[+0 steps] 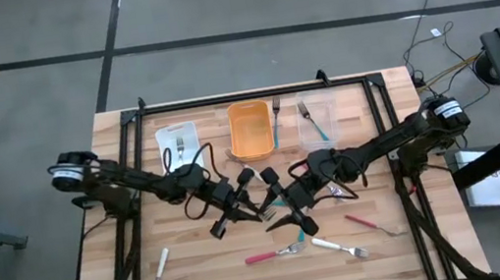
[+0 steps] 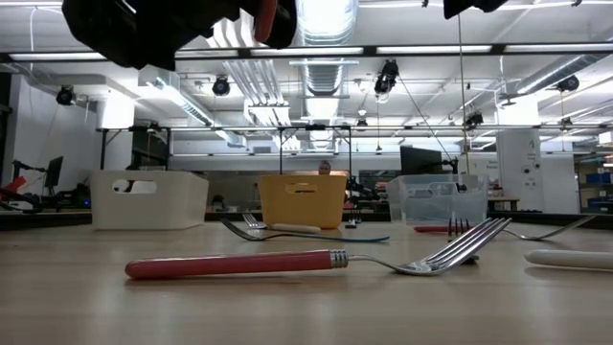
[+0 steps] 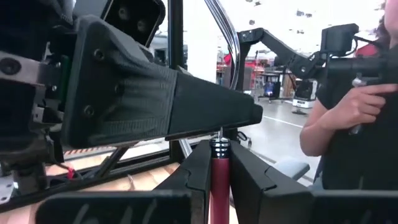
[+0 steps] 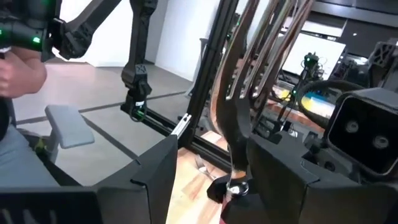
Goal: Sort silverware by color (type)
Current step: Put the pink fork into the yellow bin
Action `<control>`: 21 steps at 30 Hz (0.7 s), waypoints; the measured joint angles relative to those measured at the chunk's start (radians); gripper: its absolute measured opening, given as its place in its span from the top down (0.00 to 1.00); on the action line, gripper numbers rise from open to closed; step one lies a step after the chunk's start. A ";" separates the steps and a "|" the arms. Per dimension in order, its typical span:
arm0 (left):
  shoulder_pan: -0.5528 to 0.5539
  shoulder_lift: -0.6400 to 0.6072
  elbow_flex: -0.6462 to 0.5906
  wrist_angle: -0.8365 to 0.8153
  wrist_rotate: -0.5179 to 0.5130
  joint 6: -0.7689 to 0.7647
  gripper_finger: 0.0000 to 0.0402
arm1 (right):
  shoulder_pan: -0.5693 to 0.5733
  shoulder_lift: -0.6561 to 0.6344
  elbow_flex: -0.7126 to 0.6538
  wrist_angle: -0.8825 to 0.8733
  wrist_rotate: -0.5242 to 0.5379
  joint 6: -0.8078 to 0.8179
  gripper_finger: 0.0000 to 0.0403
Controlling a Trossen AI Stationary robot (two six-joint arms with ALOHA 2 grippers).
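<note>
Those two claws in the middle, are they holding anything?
The left gripper pinches a red-handled utensil by its handle, near the metal collar. The right gripper stands open, apparently holding nothing.

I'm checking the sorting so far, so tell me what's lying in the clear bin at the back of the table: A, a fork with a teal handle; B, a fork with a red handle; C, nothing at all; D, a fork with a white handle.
A: the high view shows a teal-handled fork lying inside the clear bin, with no red or white handle in there.
</note>
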 joint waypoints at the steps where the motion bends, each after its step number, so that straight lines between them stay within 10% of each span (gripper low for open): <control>1: 0.002 0.005 0.000 0.005 0.002 0.000 0.94 | -0.003 0.000 0.000 0.001 0.001 0.001 0.55; 14: 0.006 0.030 0.007 0.039 0.010 -0.012 0.94 | -0.022 0.005 0.000 -0.009 0.001 0.016 0.92; 21: 0.006 0.030 0.007 0.037 0.011 -0.030 0.92 | -0.022 0.003 0.000 -0.011 0.003 0.032 0.95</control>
